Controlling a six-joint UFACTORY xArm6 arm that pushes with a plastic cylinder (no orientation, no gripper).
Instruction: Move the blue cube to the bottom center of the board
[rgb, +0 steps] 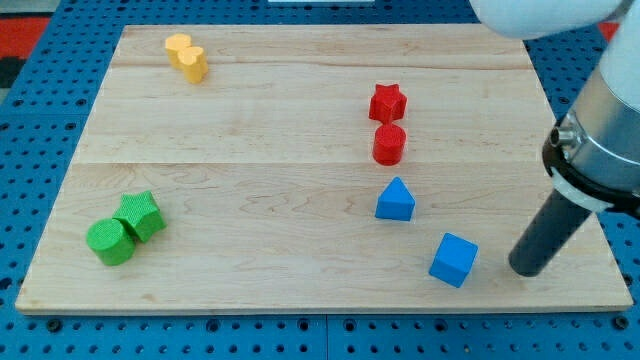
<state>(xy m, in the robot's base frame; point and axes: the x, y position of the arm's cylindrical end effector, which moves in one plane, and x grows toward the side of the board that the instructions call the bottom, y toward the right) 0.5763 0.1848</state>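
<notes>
One block matters: blue cube (454, 260) near board's (300, 110) bottom edge, right of center. My tip (525, 270) just right of it, apart. No fingers, bare rod. Approach step; next, shove left along edge.

- Pale wooden surface (300, 120) of light maple-like planks joined edge to edge, with faint seams running from the view's left to the view's right.
- Blue perforated base (30, 150) beneath and around the surface, dotted with regular rows of small dark holes.
- Red patch (25, 35) at the view's top left corner, beyond the blue base.
- Even, soft lighting; only short, faint shadows on the wood.
</notes>
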